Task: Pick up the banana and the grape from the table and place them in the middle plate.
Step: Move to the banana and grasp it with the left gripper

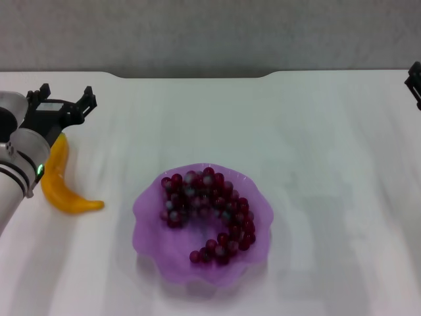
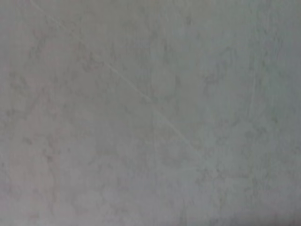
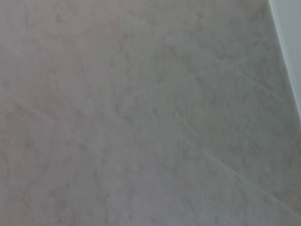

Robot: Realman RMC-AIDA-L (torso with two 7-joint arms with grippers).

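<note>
Left gripper (image 1: 64, 100), fingers spread and empty, hangs over the banana's (image 1: 60, 185) far end by the table's (image 1: 316, 125) left edge

Grapes (image 1: 207, 210) already lie in the plate (image 1: 148, 227); next we judge we lower and clamp the banana. Right gripper (image 1: 414, 82) waits at the right edge; we cannot tell its fingers

I see open table (image 1: 316, 131) all along the far side and to the right of the plate (image 1: 148, 210). The plate, heaped with grapes (image 1: 207, 207), blocks the near middle. On the left, the banana (image 1: 62, 191) lies partly under my left gripper (image 1: 64, 99); only a narrow strip separates it from the plate.
</note>
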